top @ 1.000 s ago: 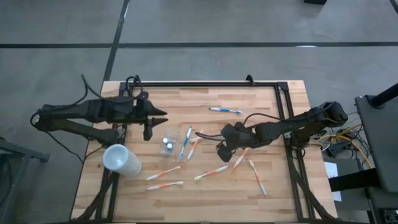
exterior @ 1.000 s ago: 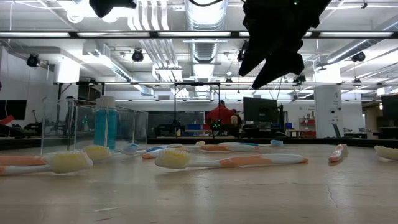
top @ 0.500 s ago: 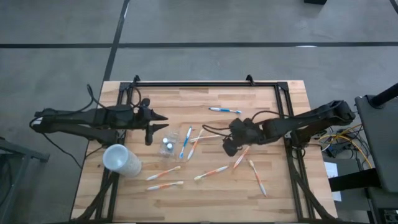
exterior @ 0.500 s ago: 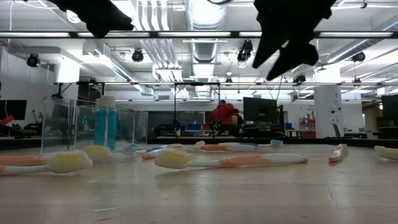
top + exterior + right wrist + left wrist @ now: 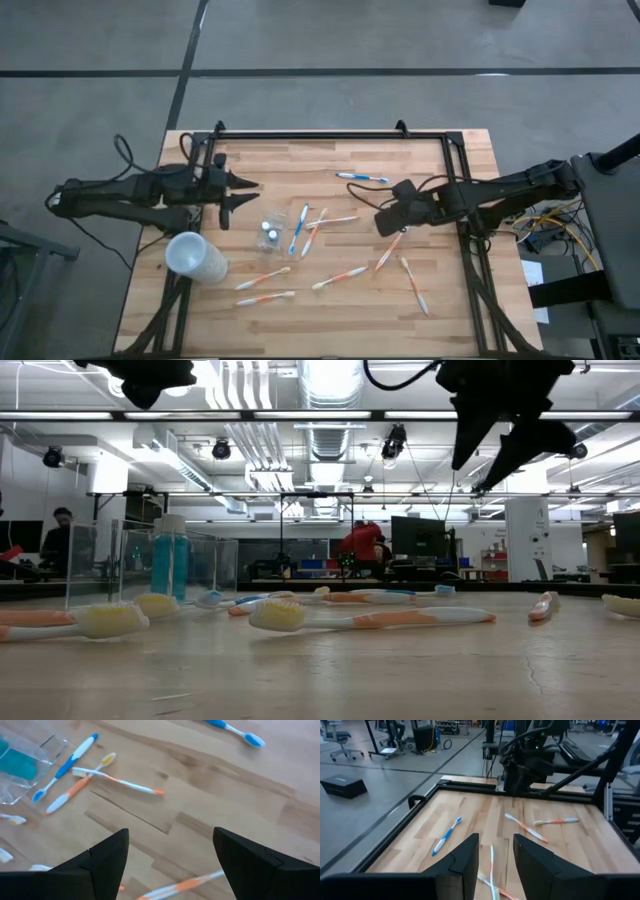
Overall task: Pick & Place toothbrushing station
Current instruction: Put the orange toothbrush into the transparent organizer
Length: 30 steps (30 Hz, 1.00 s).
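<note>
The clear tumbler (image 5: 268,233) stands on its base left of the table's middle, with two blue bottles upright inside it. Several white-orange and white-blue toothbrushes lie flat on the wood: one blue brush (image 5: 362,177) far back, three (image 5: 312,228) beside the tumbler, and others (image 5: 340,276) nearer the front. My left gripper (image 5: 240,192) is open and empty, left of the tumbler. My right gripper (image 5: 385,222) is open and empty above the table, right of the brushes. The tumbler also shows in the right wrist view (image 5: 20,765).
A larger frosted whitish cup (image 5: 195,256) lies at the table's front left, near the edge. A black frame rail (image 5: 330,134) runs along the far edge and down both sides. Bare wood lies at the far left and far right of the top.
My right gripper has drawn back toward the table's right edge and risen, away from the brushes beside the tumbler. My left gripper has drawn back a little toward the left edge. The tumbler has stayed in place.
</note>
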Each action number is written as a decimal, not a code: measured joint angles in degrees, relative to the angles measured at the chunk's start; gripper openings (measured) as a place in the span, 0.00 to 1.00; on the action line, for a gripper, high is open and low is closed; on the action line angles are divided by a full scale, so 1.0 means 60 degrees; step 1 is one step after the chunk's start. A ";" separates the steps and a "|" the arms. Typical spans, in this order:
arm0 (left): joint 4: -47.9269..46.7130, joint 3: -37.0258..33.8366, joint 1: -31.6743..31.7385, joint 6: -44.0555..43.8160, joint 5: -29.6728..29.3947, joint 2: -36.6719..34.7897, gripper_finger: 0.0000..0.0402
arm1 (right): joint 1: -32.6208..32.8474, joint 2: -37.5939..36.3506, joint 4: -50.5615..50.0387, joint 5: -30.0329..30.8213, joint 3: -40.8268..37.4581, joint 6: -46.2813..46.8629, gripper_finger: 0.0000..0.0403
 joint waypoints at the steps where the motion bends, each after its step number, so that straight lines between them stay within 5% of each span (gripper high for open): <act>1: 0.0005 -0.0019 0.0000 -0.0054 0.0002 0.0003 0.31 | 0.0036 -0.0043 -0.0123 -0.0003 0.0000 0.0077 0.69; 16: 0.0001 -0.0530 0.0000 -0.1624 -0.0002 0.0011 0.31 | 0.0226 0.0215 0.0308 -0.1198 -0.0004 0.0181 0.70; 30: 0.0002 -0.0504 0.0000 -0.0804 -0.0002 -0.0055 0.31 | 0.0273 0.0685 0.1557 -0.1907 -0.0004 -0.0611 0.73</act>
